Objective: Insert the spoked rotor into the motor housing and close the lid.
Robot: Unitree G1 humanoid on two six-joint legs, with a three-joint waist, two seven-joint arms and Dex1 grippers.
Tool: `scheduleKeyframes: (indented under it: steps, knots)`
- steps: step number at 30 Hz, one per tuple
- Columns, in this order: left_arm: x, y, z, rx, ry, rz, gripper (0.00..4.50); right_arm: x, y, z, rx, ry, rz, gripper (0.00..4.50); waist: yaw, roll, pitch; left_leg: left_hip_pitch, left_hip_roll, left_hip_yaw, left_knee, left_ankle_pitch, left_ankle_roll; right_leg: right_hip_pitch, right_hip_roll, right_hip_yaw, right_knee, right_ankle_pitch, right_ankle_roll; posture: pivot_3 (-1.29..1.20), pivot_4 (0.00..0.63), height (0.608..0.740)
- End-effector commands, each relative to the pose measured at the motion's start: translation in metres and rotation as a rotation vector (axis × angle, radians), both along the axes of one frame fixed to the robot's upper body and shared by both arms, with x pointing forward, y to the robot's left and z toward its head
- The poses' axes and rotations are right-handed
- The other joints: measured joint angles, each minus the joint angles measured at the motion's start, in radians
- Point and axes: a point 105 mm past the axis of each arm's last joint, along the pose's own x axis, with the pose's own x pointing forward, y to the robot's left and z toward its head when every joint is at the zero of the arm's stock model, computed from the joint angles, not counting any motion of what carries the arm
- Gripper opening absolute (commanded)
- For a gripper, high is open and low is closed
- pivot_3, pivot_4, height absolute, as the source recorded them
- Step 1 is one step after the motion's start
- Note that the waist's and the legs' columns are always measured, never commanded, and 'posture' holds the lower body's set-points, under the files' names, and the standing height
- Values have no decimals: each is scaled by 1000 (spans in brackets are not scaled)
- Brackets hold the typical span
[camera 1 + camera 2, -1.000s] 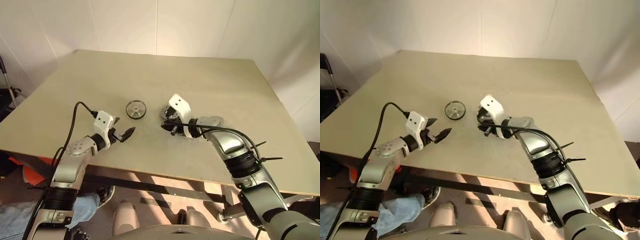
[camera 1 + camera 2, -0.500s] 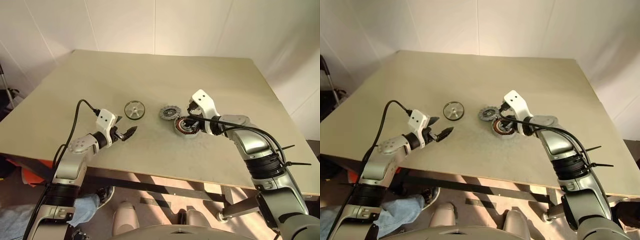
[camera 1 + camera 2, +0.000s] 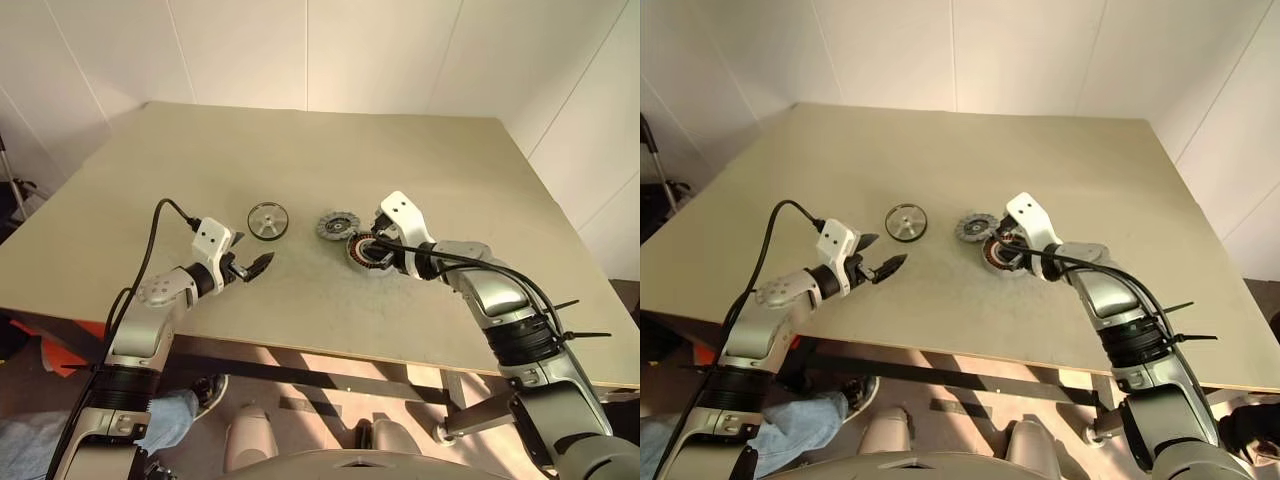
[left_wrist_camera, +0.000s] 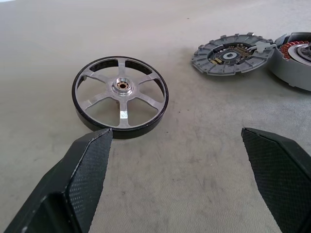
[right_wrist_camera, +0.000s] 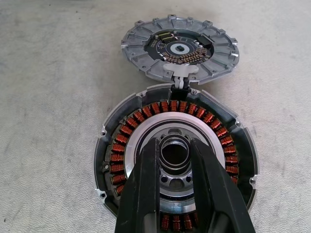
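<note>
The right gripper (image 5: 174, 145) has swung right off the grey lid (image 5: 180, 48) onto the housing (image 5: 119, 145); the left gripper (image 3: 248, 254) hangs wide open and empty, seemingly ready for the spoked rotor (image 4: 120, 98) just ahead, a silver six-spoke wheel with a black rim, flat on the table (image 3: 300, 150); the lid lies flipped open, touching the copper-coiled housing; the right fingers, narrowly parted, seem to pinch its hub, likely steadying it.

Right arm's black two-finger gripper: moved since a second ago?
Yes. The right gripper shifted rightward, away from the black-rimmed spoked silver wheel, now over the copper-coiled motor housing.
</note>
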Motion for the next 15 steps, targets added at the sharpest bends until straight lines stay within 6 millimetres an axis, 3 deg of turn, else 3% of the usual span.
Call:
scheduleKeyframes:
  steps: [1,11,15]
  knots:
    - [3,2,15,7,-60,1,4500,6,-7,-2,-29,0,-36,977,0,0,0,0,0,0,0,0,0,0,0,0,0,0,0,0,0,740]
    - [4,1,12,9,-55,0,4500,5,-11,1,-43,-22,-37,4353,-1,-1,-1,1,0,0,1,0,0,1,0,0,0,0,0,0,0,740]
    - [4,1,12,10,-55,-3,4500,3,-5,13,-9,-48,-12,4467,-1,-1,-1,1,0,0,0,0,1,1,0,0,0,0,0,0,0,740]
